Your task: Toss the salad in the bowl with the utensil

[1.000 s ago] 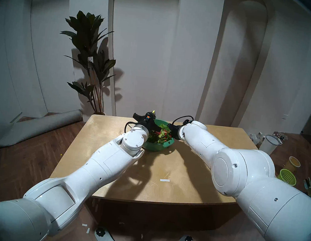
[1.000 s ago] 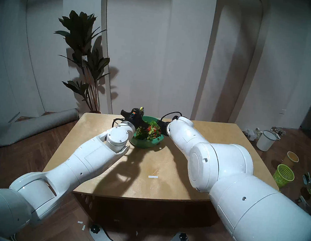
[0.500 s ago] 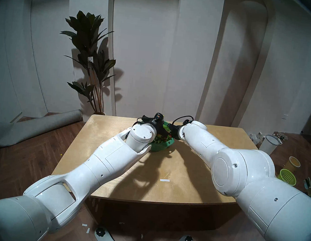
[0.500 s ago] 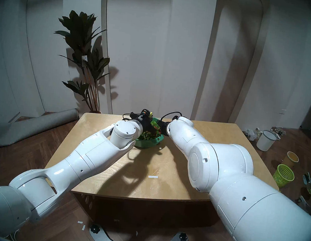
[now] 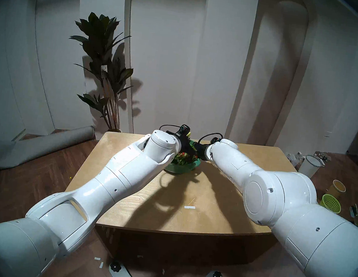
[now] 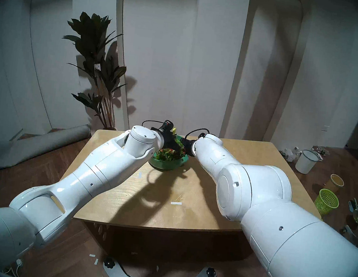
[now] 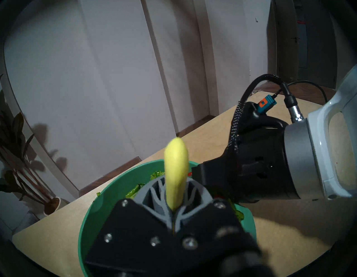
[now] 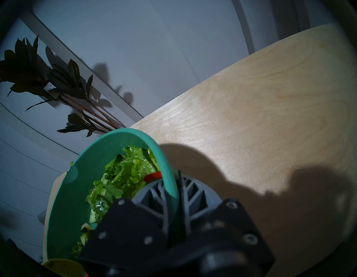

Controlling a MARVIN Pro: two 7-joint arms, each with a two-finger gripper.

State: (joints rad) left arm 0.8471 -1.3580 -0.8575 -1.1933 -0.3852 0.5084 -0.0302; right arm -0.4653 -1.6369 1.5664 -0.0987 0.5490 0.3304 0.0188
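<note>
The teal-green bowl (image 5: 180, 169) (image 6: 166, 165) stands at the table's far middle, holding the salad (image 5: 182, 158) (image 8: 123, 174) of green lettuce and red pieces. My left gripper (image 7: 176, 183) (image 5: 186, 143) hangs over the bowl, shut on the yellow utensil (image 7: 176, 166). The utensil's handle end (image 5: 188, 133) pokes up above the fingers (image 7: 152, 193); its lower part in the salad is hidden. My right gripper (image 8: 173, 193) (image 5: 197, 150) is shut on the bowl's rim (image 8: 108, 138) at the bowl's right side, one finger inside and one outside.
The wooden table (image 5: 211, 194) carries a small white tape strip (image 5: 189, 207) near the front. On the floor to the right are a lime mesh basket (image 5: 330, 203), a yellow cup (image 5: 337, 188) and a white bucket (image 5: 309, 166). A plant (image 5: 105, 71) and a rolled mat (image 5: 37, 147) are at the left.
My left wrist has risen and swung right and towards the back, carrying the utensil across the bowl. The right arm and the bowl have stayed put.
</note>
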